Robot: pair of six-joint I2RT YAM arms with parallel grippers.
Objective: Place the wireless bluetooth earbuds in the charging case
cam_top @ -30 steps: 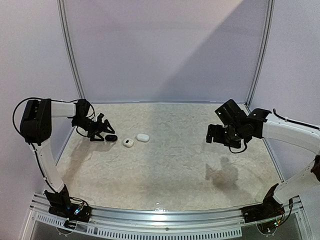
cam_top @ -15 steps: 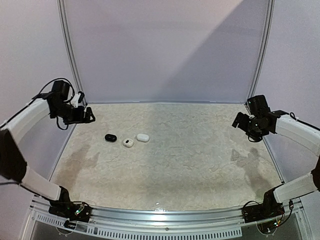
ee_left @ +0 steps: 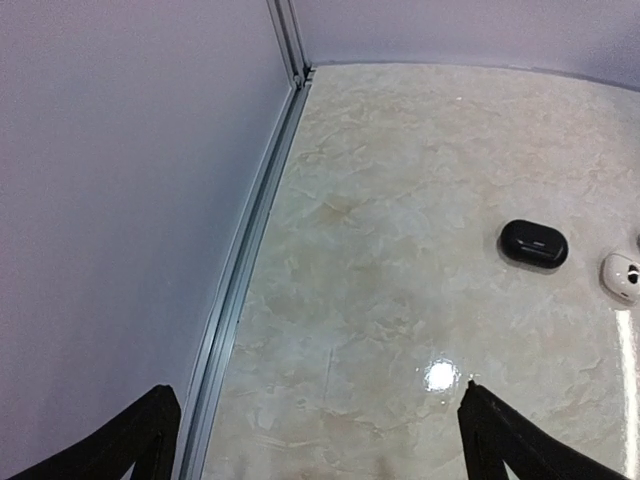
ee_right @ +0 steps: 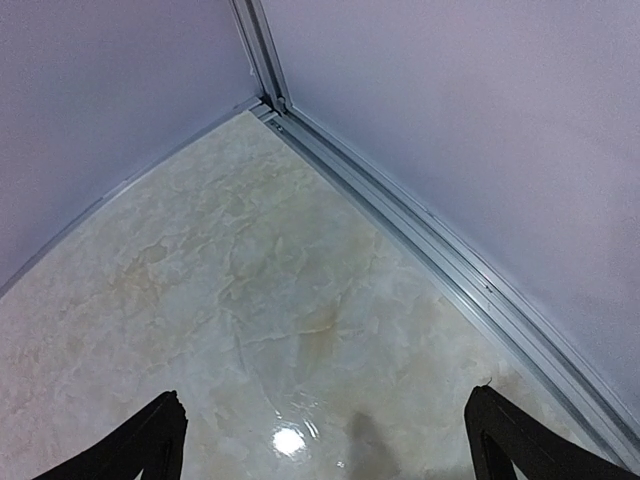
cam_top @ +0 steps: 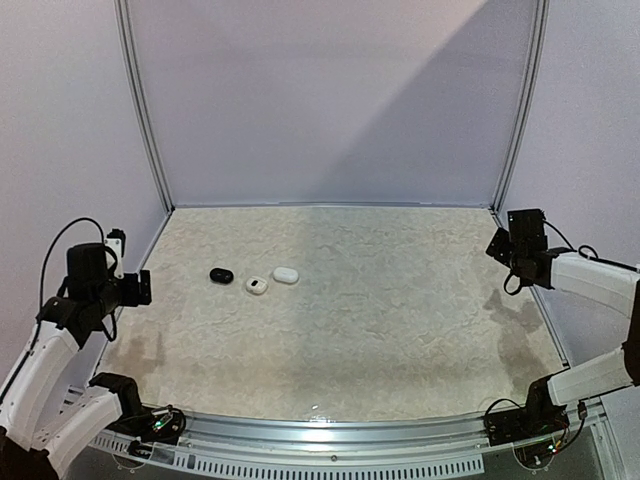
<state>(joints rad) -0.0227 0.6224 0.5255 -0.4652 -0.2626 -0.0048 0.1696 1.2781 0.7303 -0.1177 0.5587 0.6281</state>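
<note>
Left gripper [ee_left: 315, 392] spread wide, empty; black charging case [ee_left: 534, 243] well apart ahead

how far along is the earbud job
Looks finished: no loose earbuds on the table, only the black case, round white case and oval white case. In hand: nothing, left gripper and right gripper open and empty at the sides. Left: likely nothing, though what the cases hold is hidden.

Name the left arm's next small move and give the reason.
Probably ease the left gripper forward toward the black case: its jaws stand open and empty at the left edge of the table, and that case lies nearest.
</note>
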